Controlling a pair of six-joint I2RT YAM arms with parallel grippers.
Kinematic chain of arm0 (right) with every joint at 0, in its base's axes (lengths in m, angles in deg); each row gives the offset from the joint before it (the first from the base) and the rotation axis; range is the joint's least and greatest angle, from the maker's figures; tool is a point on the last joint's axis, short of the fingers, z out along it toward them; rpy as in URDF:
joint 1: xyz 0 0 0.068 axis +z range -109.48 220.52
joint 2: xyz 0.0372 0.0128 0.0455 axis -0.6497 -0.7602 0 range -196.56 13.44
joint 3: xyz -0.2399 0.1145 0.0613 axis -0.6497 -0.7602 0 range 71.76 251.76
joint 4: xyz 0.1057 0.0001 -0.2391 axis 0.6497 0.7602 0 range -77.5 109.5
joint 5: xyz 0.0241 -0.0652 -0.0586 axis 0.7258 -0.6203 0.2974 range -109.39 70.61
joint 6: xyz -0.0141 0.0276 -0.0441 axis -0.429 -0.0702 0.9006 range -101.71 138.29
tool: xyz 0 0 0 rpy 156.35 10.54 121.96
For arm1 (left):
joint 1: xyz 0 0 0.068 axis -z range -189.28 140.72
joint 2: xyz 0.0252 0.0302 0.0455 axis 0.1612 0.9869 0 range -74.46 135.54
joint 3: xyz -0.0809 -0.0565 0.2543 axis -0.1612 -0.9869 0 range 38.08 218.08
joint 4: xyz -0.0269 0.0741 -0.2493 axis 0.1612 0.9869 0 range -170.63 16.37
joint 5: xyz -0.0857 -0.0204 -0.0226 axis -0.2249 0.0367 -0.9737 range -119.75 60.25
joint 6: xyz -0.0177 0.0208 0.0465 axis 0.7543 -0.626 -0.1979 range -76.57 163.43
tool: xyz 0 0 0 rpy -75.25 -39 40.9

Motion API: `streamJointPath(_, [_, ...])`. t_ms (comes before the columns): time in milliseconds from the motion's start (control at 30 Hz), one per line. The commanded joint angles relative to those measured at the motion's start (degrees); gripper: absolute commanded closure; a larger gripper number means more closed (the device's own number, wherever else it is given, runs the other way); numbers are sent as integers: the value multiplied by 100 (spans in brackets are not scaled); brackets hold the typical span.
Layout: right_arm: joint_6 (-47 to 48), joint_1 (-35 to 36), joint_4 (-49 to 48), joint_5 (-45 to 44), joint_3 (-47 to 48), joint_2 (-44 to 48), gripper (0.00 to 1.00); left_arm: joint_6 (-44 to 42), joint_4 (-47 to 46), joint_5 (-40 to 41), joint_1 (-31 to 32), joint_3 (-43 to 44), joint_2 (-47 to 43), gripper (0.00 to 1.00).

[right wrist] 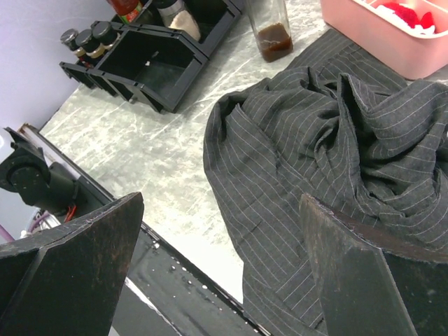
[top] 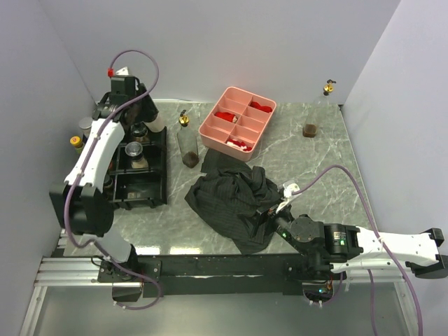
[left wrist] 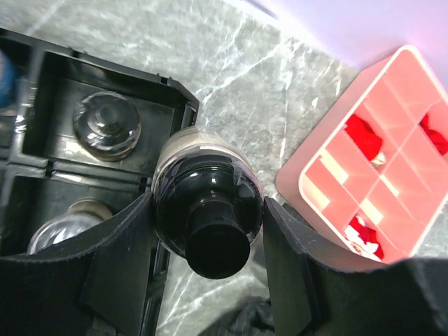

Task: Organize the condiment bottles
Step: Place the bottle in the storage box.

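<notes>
My left gripper (left wrist: 208, 210) is shut on a clear bottle with a black cap (left wrist: 203, 175). It holds the bottle upright at the far right corner of the black divided tray (left wrist: 178, 94). In the top view this gripper (top: 150, 119) is at the tray's far end. Two capped bottles (left wrist: 106, 126) (left wrist: 59, 234) stand in tray compartments. A gold-capped bottle with brown sauce (top: 187, 143) stands right of the tray. Another gold-capped bottle (top: 318, 112) stands far right. My right gripper (top: 269, 213) is open and empty above a dark striped cloth (right wrist: 336, 140).
A pink divided tray (top: 210, 133) with red pieces sits at the back middle. The crumpled cloth (top: 234, 199) covers the table's centre. Two small bottles (top: 75, 142) (top: 85, 126) stand against the left wall beside the black tray (top: 157, 192). The walls are close on three sides.
</notes>
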Motion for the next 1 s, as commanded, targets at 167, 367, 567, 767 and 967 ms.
streamJointPath(167, [170, 26, -17, -230, 175, 292, 0, -351, -488, -152, -97, 955, 1115, 99])
streamJointPath(367, [223, 35, -26, -344, 148, 459, 0, -527, -453, 50, -246, 1202, 1652, 99])
streamJointPath(567, [249, 35, -52, -475, 113, 380, 0, -607, -576, 86, -378, 1149, 1766, 99])
streamJointPath(767, [355, 35, -184, -484, 113, 257, 0, -729, -471, 103, -387, 1290, 2117, 99])
streamJointPath(967, [337, 26, -210, -502, 105, 213, 0, -826, -400, 156, -387, 1343, 2372, 88])
